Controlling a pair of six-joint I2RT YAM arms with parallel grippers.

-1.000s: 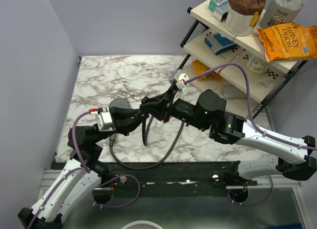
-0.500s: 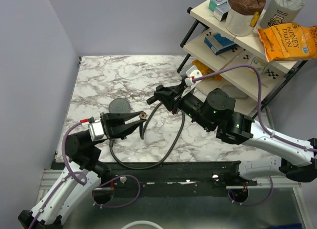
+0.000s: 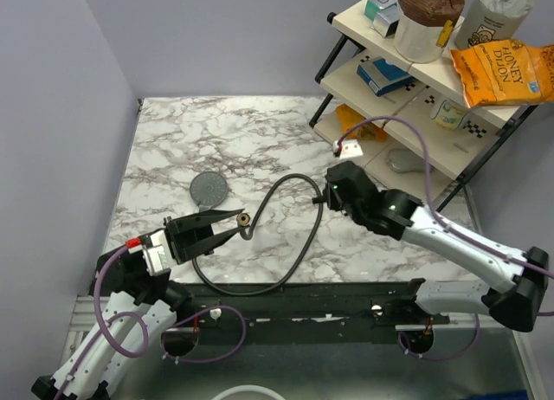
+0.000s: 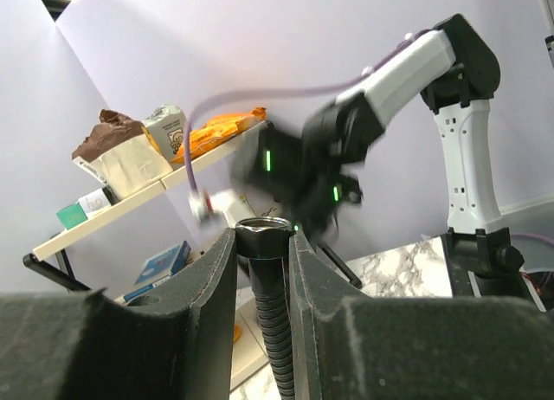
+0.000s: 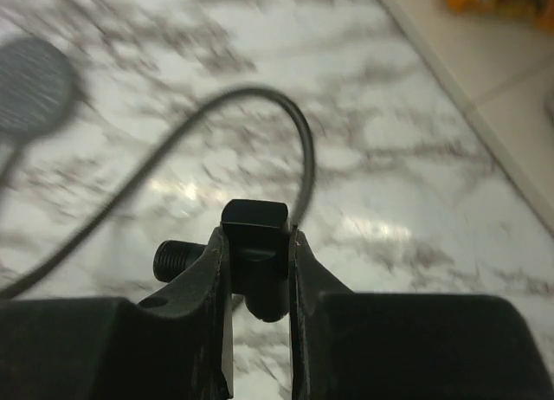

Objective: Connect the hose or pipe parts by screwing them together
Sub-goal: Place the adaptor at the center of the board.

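Note:
My left gripper (image 3: 235, 221) is held high over the near-left marble, shut on the brass nut (image 3: 247, 218) of the black hose (image 3: 260, 287). In the left wrist view the nut (image 4: 264, 235) sits pinched between the fingertips, with the ribbed hose (image 4: 279, 331) hanging below. The hose loops along the table's front and arches up towards my right gripper (image 3: 329, 190). That gripper (image 5: 255, 240) is shut on a black fitting (image 5: 254, 231), whose threaded stub (image 5: 177, 260) points left. The dark grey shower head (image 3: 209, 190) lies face up on the table, apart from both grippers.
A black-framed shelf rack (image 3: 407, 80) stands at the back right, holding an orange snack bag (image 3: 502, 71), boxes and cups. Purple cables (image 3: 415, 132) trail from both arms. Walls close off the left and back of the marble top (image 3: 225, 132).
The two grippers, close together over the middle a second ago, have drawn apart. The left went near-left with the nut and the right went right, uncovering the shower head's face.

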